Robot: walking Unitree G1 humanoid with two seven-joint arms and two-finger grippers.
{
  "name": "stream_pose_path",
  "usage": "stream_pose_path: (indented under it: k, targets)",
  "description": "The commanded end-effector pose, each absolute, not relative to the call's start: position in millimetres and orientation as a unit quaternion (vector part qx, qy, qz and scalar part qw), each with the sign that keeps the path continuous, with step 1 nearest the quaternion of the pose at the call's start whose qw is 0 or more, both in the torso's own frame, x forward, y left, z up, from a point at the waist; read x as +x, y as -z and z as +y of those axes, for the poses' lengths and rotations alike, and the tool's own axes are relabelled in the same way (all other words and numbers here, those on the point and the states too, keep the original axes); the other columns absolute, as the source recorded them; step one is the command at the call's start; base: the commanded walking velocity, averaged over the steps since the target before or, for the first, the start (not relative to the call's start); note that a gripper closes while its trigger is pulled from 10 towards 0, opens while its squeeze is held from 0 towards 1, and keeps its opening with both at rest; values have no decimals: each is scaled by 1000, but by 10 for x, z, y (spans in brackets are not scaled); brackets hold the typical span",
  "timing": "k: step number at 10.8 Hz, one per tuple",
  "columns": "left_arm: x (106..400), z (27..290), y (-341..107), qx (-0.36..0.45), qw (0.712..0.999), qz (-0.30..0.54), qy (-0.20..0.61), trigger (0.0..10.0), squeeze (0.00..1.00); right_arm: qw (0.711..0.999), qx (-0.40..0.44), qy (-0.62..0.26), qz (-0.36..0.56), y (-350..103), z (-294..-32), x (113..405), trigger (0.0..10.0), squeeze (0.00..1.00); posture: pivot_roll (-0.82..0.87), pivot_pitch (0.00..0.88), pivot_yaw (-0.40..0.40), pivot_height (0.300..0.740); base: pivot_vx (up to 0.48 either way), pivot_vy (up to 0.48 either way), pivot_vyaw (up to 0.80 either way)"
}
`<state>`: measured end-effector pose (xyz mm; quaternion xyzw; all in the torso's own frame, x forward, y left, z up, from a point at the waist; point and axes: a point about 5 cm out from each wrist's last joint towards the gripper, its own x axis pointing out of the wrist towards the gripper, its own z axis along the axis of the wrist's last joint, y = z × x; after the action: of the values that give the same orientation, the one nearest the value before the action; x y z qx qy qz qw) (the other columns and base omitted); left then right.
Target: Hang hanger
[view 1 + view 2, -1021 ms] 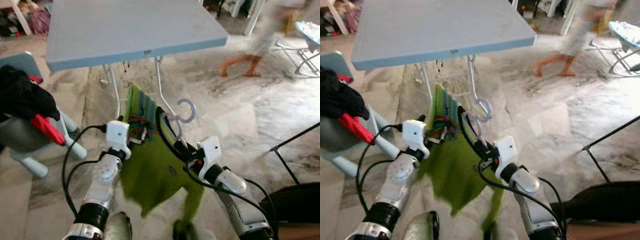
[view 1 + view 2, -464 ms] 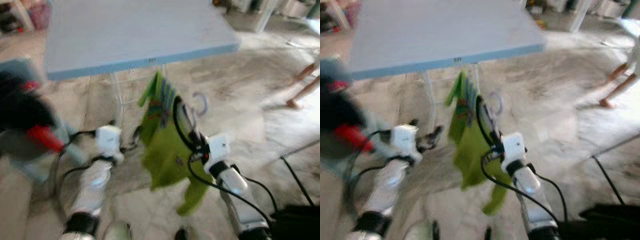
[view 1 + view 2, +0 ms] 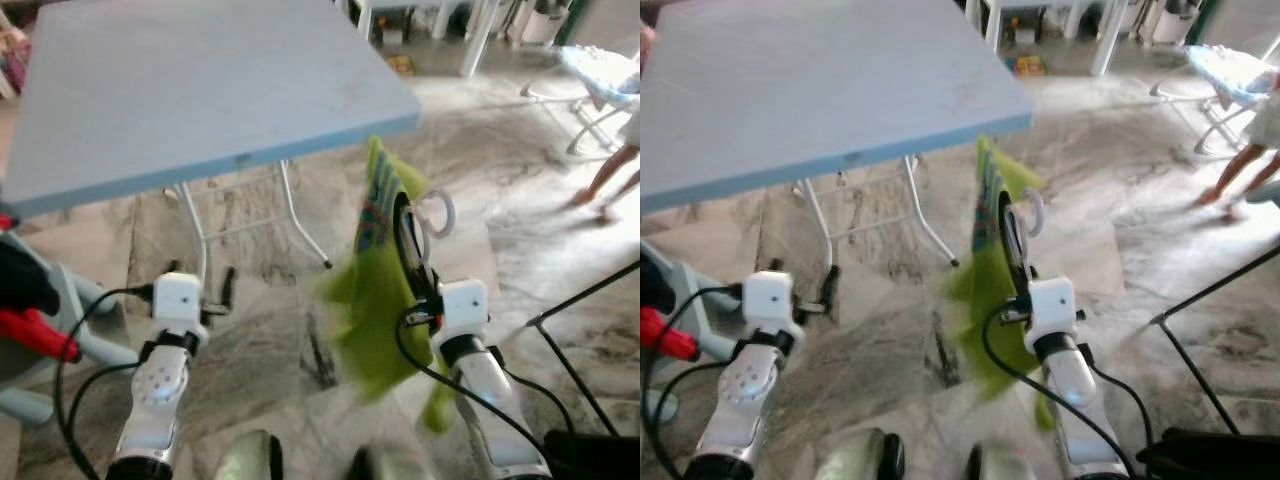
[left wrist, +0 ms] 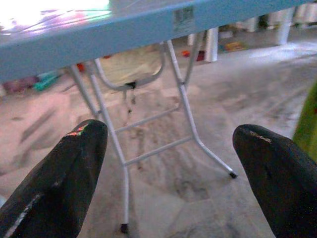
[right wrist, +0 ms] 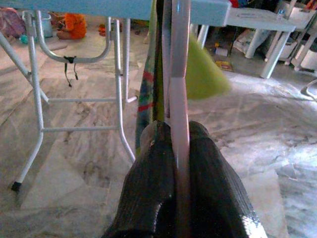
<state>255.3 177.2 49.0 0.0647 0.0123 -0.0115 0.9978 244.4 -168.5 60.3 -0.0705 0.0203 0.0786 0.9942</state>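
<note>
Green garment (image 3: 385, 300) on hanger (image 5: 178, 94), pinched by right gripper (image 5: 179, 148), left gripper (image 4: 163, 163) spread

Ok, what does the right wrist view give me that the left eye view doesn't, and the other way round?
Right wrist view: the grip up close. The right gripper has its jaws shut on the pink hanger, and the table's white legs stand behind it.
Left eye view: the hanger's hook free in the air beyond the blue table edge, the left gripper with jaws open and empty, and a person's legs far right.
Both: the green garment on the hanger, over the marble floor.
</note>
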Motion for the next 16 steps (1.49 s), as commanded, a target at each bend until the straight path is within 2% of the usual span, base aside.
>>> stream_pose_path:
  k: [1,4,7,9,11,12,13,16]
  targets:
    - [2450,1730,-398,67,997,32,18,10000,0,993,-73,-87,-4,-694,-1675,2453,10000,0,2,141,-2,740,0,0,800]
    - [2485,1685,-410,70,997,32,14,10000,0,991,-62,-120,-14,-772,-1590,2503,10000,0,4,139,-7,740,0,0,800]
    - [2643,1567,-487,33,998,36,32,10000,0,986,-57,-154,-3,-741,-1524,2487,10000,0,-4,141,-2,740,0,0,773]
    - [2774,1504,-552,29,998,30,43,10000,0,979,-61,-197,10,-720,-1459,2477,10000,0,-19,136,5,740,0,0,0]
    - [2885,1462,-606,25,998,23,50,10000,0,979,-50,-196,8,-761,-1501,2503,10000,0,-25,134,4,740,0,0,0]
    - [2936,1435,-642,28,998,16,60,10000,0,971,-37,-234,22,-754,-1449,2460,10000,0,-40,136,7,740,0,0,0]
    - [2990,1391,-646,39,996,16,78,10000,0,947,-17,-318,40,-763,-1297,2365,10000,0,-47,138,9,740,0,0,0]
    - [3082,1233,-634,22,994,30,105,10000,0,927,39,-370,42,-894,-1153,2420,10000,0,-61,130,12,740,0,0,0]
